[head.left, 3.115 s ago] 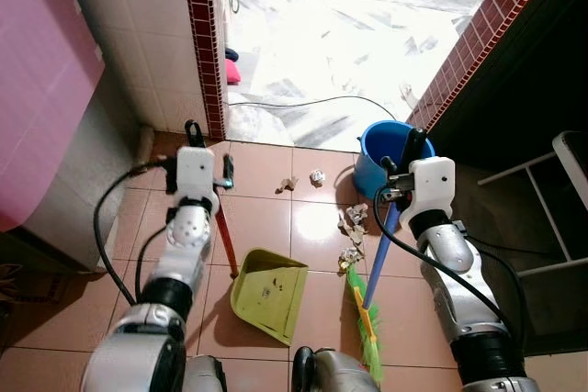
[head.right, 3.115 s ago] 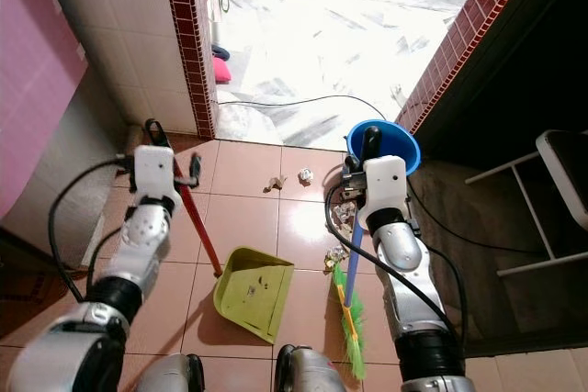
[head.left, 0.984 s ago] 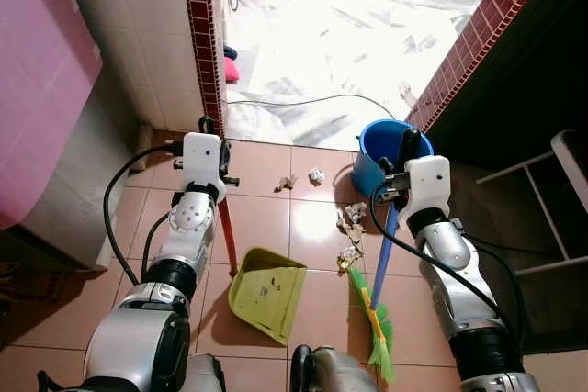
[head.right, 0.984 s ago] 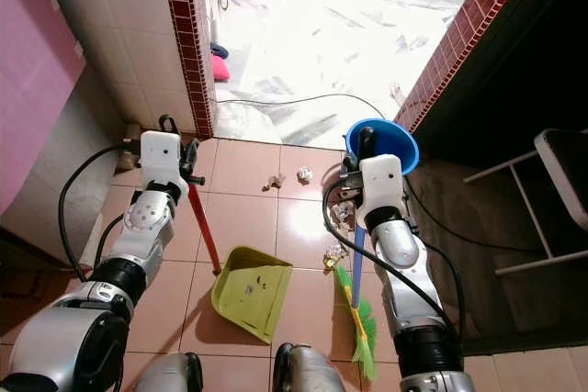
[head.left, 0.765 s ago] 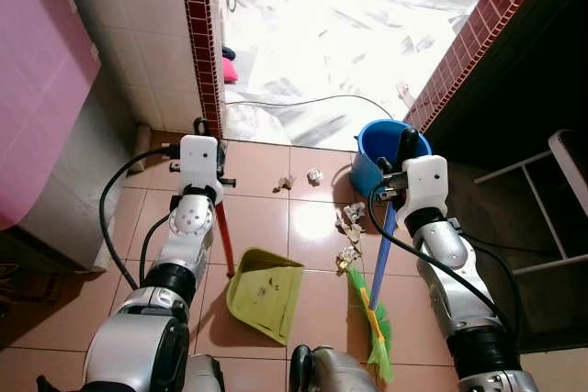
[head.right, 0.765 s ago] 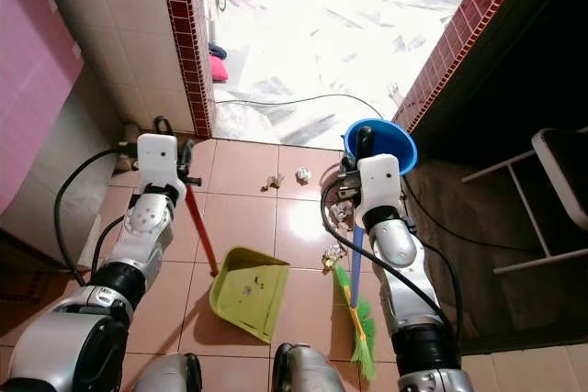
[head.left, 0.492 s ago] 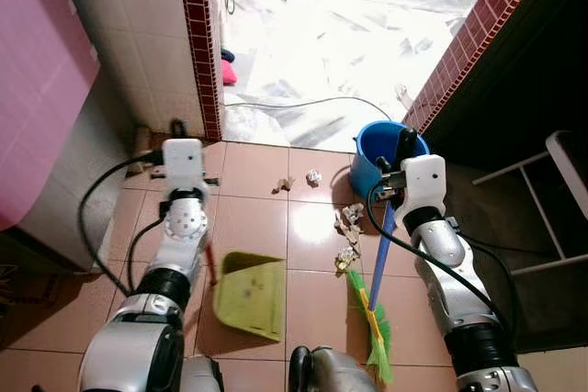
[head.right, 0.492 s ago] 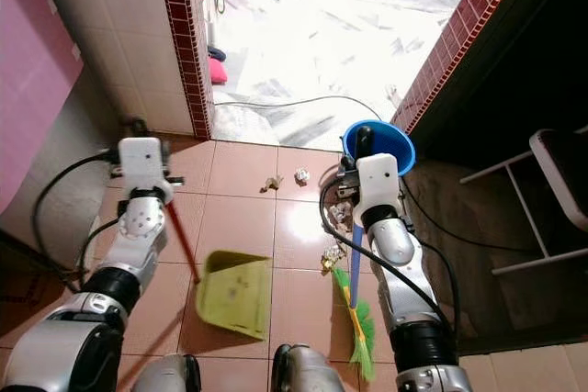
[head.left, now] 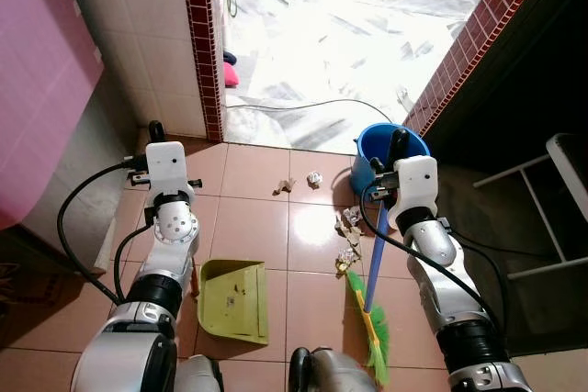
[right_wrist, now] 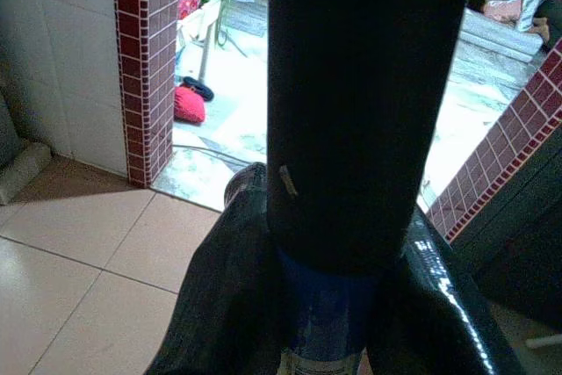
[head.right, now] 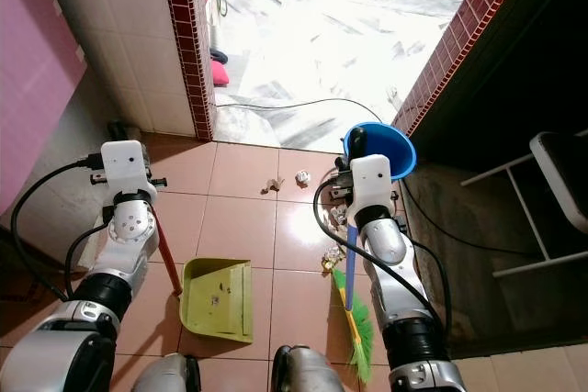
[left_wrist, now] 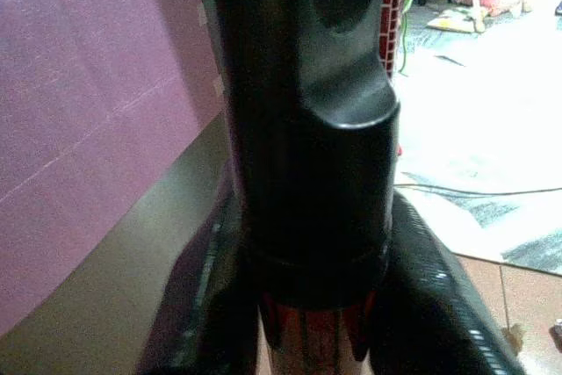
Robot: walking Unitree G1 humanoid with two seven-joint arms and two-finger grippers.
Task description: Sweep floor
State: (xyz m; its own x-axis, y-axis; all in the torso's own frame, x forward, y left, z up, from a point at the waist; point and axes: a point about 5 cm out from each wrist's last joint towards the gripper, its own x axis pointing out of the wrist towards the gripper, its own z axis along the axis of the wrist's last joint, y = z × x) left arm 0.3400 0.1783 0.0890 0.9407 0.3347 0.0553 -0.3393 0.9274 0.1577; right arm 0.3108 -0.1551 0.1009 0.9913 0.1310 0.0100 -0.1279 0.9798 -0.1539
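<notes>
Since half a second ago the left arm has swung outward toward the pink wall, and the dustpan [head.left: 233, 301] now lies squarer on the tiles, its mouth turned toward the broom.

Left eye view: left pincer [head.left: 156, 134] is clamped on the dustpan's red handle [head.left: 194, 277]. Right pincer [head.left: 397, 146] is clamped on the broom's blue shaft [head.left: 375, 259]; the green bristles [head.left: 375, 341] rest on the floor near the robot's feet. Crumpled paper scraps [head.left: 349, 238] lie just left of the shaft, between dustpan and broom. Two more scraps [head.left: 300, 182] sit farther out. A blue bucket [head.left: 380, 148] stands behind the right pincer.

Right eye view: same layout; dustpan [head.right: 218, 297], broom [head.right: 350, 309].

Left wrist view: black fingers [left_wrist: 435, 305] shut around the red handle [left_wrist: 309, 342].

Right wrist view: fingers [right_wrist: 441, 305] closed on the blue shaft [right_wrist: 322, 322].
</notes>
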